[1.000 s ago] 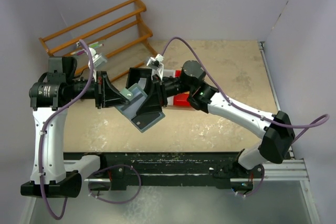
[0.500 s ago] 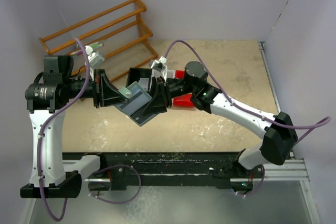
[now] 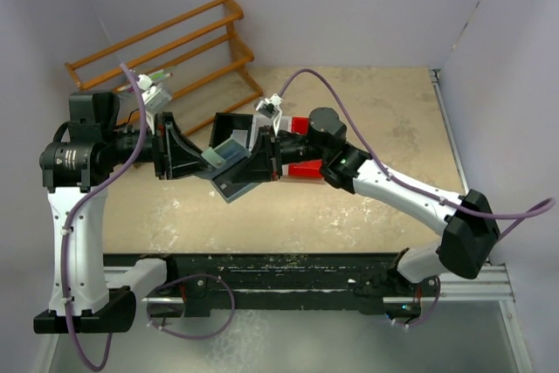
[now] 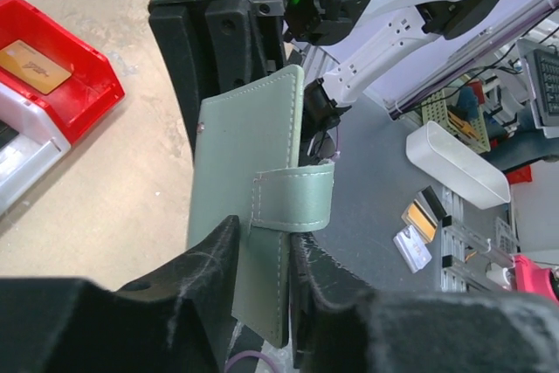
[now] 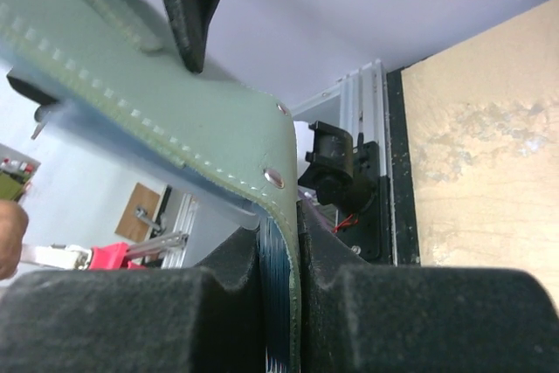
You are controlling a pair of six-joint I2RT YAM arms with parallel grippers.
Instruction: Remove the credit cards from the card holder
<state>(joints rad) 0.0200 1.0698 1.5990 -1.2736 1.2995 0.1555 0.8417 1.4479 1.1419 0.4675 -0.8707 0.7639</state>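
Observation:
The grey-green card holder (image 3: 229, 166) hangs above the table between my two grippers, partly folded open with its paler inside facing up. My left gripper (image 3: 206, 158) is shut on its strap-side edge; in the left wrist view the cover (image 4: 249, 163) stands upright between the jaws (image 4: 262, 246). From the other side my right gripper (image 3: 257, 163) pinches the cover (image 5: 192, 111) together with bluish layered edges (image 5: 279, 303), its jaws (image 5: 279, 233) tight on them. One orange-gold credit card (image 4: 33, 63) lies in the red bin (image 4: 87, 85). I cannot tell whether cards sit inside the holder.
A wooden rack (image 3: 166, 45) leans at the back left. A black bin (image 3: 229, 124) and the red bin (image 3: 301, 168) sit just behind and right of the grippers. A white bin (image 4: 22, 159) adjoins the red one. The black base rail (image 3: 279, 281) runs along the near edge.
My right gripper has closed onto the card holder and moved slightly lower. The holder is now held between the arms. The left jaws have eased slightly.

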